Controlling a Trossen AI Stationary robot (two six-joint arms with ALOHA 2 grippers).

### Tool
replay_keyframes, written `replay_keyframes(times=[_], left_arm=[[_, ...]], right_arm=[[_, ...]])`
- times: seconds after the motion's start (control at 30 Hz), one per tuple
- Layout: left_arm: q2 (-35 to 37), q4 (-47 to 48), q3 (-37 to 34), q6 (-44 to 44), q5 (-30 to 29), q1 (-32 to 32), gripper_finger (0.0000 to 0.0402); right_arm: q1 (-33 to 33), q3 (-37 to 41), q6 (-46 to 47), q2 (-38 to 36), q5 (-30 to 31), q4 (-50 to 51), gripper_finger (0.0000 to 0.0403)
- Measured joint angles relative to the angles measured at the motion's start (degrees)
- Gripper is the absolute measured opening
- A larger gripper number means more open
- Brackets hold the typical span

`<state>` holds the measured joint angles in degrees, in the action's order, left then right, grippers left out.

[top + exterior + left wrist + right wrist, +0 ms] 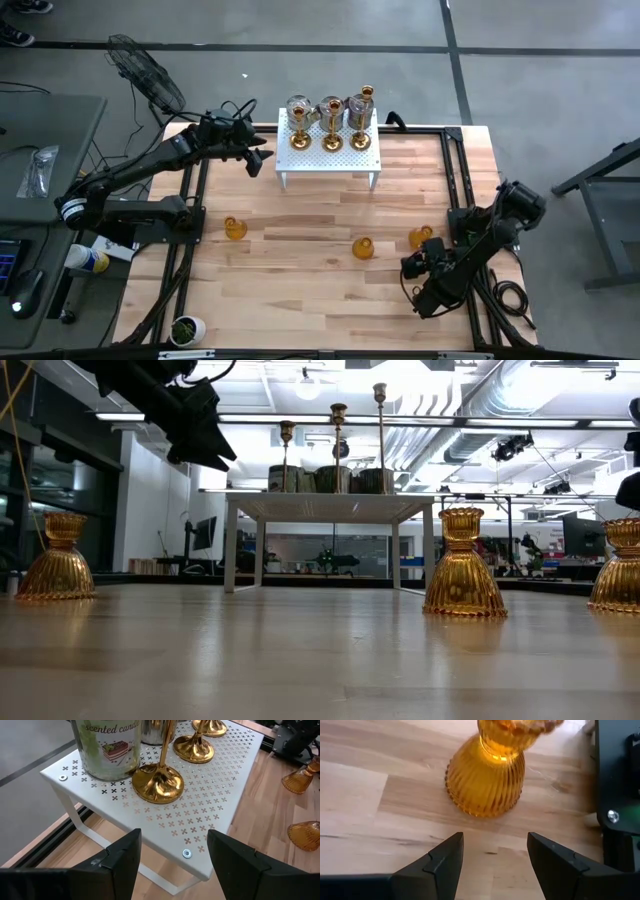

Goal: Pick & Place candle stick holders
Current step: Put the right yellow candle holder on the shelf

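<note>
Amber ribbed glass holders, three of them, wait on my wooden bench: one left, one middle, one before my right jaws, spread wide and empty. Left jaws, also wide, face the white perforated stand, loaded with gold stemmed holders and a tin reading "scented candle". About half remains, I judge.

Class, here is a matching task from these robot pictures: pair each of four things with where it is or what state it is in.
Things:
1. gold stemmed candle holders
2. amber glass holder
3. left gripper
4. right gripper

Places or states:
A. open, just left of the white perforated stand
B. standing on top of the white stand
C. open, by the amber holder near the table's right edge
D. alone on the wood, left side of the table

Pairs: 1-B, 2-D, 3-A, 4-C
</note>
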<state>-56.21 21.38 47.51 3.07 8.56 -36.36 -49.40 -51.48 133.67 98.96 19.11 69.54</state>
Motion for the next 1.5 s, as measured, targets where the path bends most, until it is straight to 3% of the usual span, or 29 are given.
replay_keyframes(times=[1.2, 1.33, 1.5], left_arm=[[0.00, 1.56, 0.00, -0.28, -0.02, -0.01, 0.0223], [0.00, 1.56, 0.00, -1.31, -0.02, -0.01, 0.0223], [0.00, 1.56, 0.00, -1.33, -0.02, -0.02, 0.0223]], right_arm=[[8.35, 0.00, -0.57, -0.04, 7.45, 7.03, 0.0211], [8.36, 0.00, -0.55, -0.04, 7.44, 7.03, 0.0193], [8.34, 0.00, -0.58, -0.04, 7.41, 6.92, 0.0142]])
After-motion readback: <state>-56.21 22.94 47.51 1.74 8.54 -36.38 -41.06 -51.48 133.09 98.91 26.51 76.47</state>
